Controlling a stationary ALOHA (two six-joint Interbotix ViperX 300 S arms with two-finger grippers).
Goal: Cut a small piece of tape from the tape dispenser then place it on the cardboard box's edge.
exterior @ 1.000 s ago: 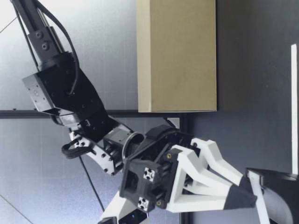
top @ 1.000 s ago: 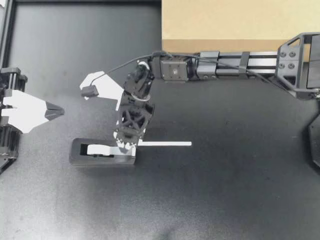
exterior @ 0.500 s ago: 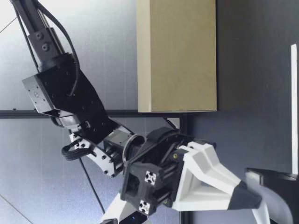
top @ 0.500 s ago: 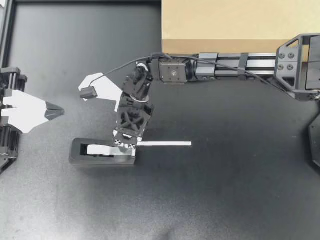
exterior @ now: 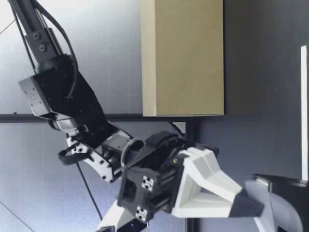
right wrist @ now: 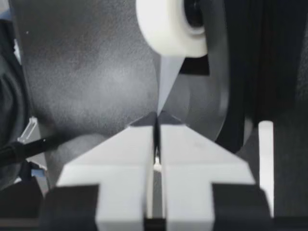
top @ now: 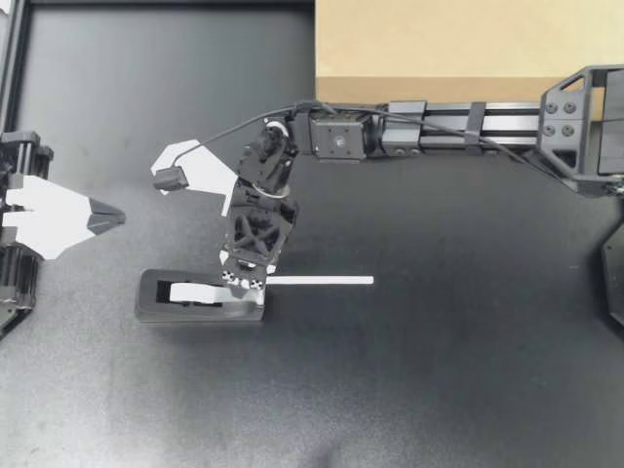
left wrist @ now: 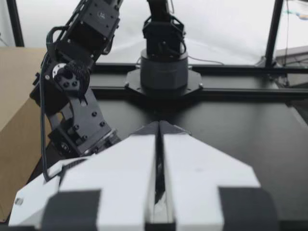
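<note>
The tape dispenser (top: 200,314) sits on the black table (top: 439,380), and my right arm (top: 439,127) reaches across to it from the far side. My right gripper (top: 244,284) is down at the end of the dispenser where the cutter is, pointing across it.

In the right wrist view the white roll (right wrist: 169,26) is straight ahead of the fingers (right wrist: 192,159). A thin strip of tape (right wrist: 167,79) runs from the roll to the fingertips, which are pressed together with the strip's free end pinched between them. The tape is joined to the roll.

In the low view the right gripper (exterior: 248,207) slants down toward the dispenser (exterior: 289,193), with its dark fingertips just beside the top of the dispenser.

A white strip (top: 322,281) lies flat on the table. One end is next to the dispenser and the rest runs away from it on the right gripper's side.

The cardboard box (top: 468,39) stands well apart from the dispenser, at the far edge of the table beyond the right arm.

My left gripper (top: 119,218) is above the table, well apart from the dispenser on the side opposite the white strip. Its tips point toward the right arm. In the left wrist view its fingers (left wrist: 120,178) are clenched against each other with nothing between them.
</note>
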